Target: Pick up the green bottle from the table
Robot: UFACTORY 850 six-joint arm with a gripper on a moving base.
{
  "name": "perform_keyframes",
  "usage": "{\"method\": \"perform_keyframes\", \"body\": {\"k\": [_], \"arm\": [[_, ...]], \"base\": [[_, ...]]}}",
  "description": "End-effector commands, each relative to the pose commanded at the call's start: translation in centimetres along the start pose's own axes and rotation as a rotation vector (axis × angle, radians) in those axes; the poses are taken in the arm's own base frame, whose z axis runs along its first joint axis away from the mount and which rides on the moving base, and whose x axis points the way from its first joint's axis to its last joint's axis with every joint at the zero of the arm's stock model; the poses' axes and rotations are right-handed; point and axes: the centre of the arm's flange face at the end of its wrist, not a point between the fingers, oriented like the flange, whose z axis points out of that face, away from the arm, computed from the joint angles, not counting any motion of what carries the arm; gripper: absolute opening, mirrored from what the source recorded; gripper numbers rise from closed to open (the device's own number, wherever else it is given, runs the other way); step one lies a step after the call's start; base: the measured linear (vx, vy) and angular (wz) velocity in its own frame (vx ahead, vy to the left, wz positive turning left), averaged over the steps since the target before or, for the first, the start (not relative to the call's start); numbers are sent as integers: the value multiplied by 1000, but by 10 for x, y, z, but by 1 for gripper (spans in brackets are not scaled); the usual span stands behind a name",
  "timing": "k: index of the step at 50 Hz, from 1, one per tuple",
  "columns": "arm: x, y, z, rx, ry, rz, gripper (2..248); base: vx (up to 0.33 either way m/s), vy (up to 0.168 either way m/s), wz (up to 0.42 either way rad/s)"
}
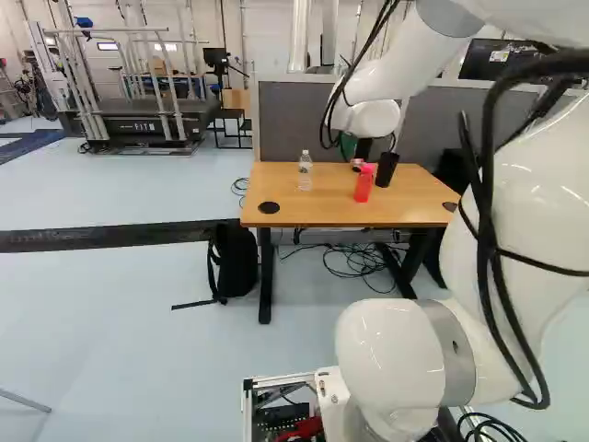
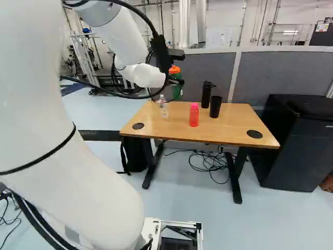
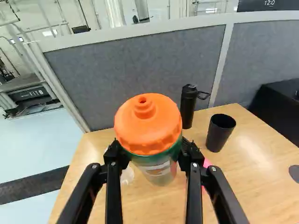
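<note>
Hand point(image 3: 151, 152): closed on the green bottle point(image 2: 176, 89), with one of its two fingers point(image 3: 116, 156) bearing on each side, just below the orange cap point(image 3: 147, 125). Relative position: the green bottle lies directly between the fingers, not ahead of them or beside them. Its long axis is near upright and crosses the direction in which the fingers point; the cap stands above the grip, the body hangs below it. The base of the green bottle appears to be clear of the counter point(image 2: 229, 121); the height of the gap cannot be judged.

Judged step: grasp complete, lift under way or nearly complete. The next move calls for a carry across the counter, grip maintained and axis kept upright. Caution: the grip is high, so the body may swing if the arm accelerates sharply. Maintain clearance from the clear bottle point(image 1: 305, 171), the red bottle point(image 2: 194, 115), the black cup point(image 2: 215, 106) and the black flask point(image 2: 206, 95), all standing on the counter.

Labels: a pale label point(image 3: 157, 168) with an orange mark is on the body of the green bottle, below the fingers. White print shows on a dark panel point(image 3: 268, 5) beyond the grey partition point(image 3: 131, 67).
</note>
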Motion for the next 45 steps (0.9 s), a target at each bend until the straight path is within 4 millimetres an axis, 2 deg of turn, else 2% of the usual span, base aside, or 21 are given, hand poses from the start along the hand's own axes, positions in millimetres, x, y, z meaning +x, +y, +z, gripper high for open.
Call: {"method": "perform_keyframes", "body": {"k": [41,45], "arm": [[-32,1,-84,51,12,-68,122],[-32,1,-84,51,12,-69,122]], "base": [[0,0,0],[0,0,0]]}}
